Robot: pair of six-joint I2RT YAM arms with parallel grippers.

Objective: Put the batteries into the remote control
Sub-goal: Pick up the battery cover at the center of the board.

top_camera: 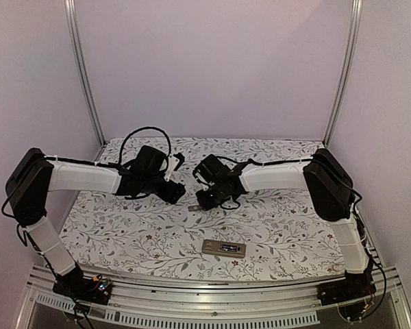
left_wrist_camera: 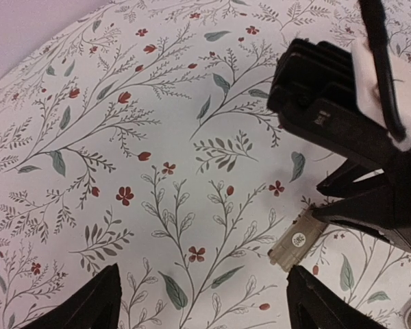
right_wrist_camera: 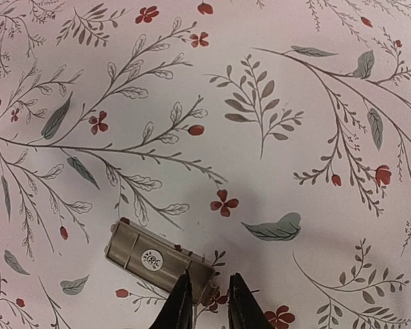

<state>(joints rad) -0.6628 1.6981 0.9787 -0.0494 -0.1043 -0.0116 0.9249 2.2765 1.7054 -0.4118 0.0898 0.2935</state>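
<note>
Near the front edge of the table (top_camera: pixel 294 226), well apart from both arms, lies the remote control (top_camera: pixel 224 248): light, rigid, smooth plastic, best pinched across its long edges. Left gripper (left_wrist_camera: pixel 204 274) hangs wide open and empty. Right gripper (right_wrist_camera: pixel 207 284), nearly closed, straddles one end of a grey cover piece (right_wrist_camera: pixel 147 256); whether it actually grips is unclear. Batteries can be made out in the remote's open compartment.

Remote control (top_camera: pixel 224 248) flat on floral table (top_camera: pixel 123 226) near front edge; grey piece (top_camera: pixel 195 208) farther back.
</note>
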